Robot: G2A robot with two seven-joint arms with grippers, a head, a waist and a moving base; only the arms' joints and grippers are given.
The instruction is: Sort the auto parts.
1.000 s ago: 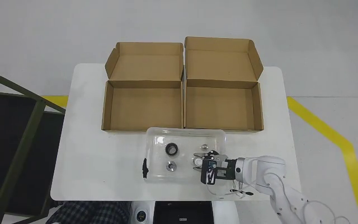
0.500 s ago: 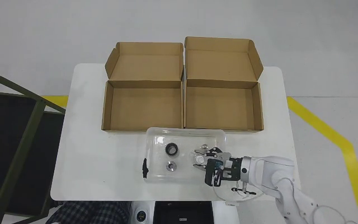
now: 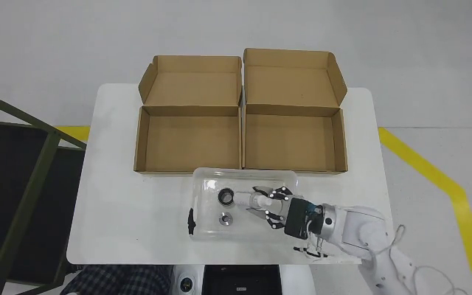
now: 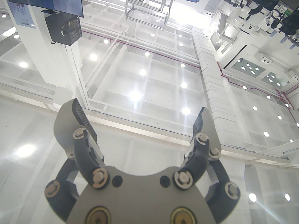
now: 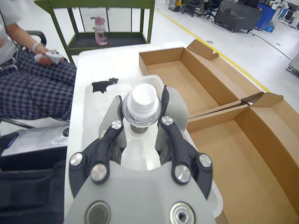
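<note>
My right gripper [image 5: 141,104] is shut on a white plastic part [image 5: 143,96] with a clear flange, held over the clear plastic tray [image 5: 153,78]. From above, the right gripper [image 3: 270,206] lies level over the tray's [image 3: 221,174] right half, and the held part [image 3: 258,199] points toward the tray's middle. A black ring part [image 3: 226,196] and a small metal part [image 3: 225,218] lie in the tray's left half. My left gripper [image 4: 140,117] points up at the ceiling, open, with nothing between its fingers.
Two open cardboard boxes stand side by side behind the tray, the left box [image 3: 188,141] and the right box [image 3: 293,141], with lids folded back. In the right wrist view both boxes [image 5: 186,80] [image 5: 245,152] lie beside the tray. A black tape strip [image 3: 191,220] sits on the tray's left rim.
The right gripper has swung from slanting down into the tray to lying level, and the white part has come up with it.
</note>
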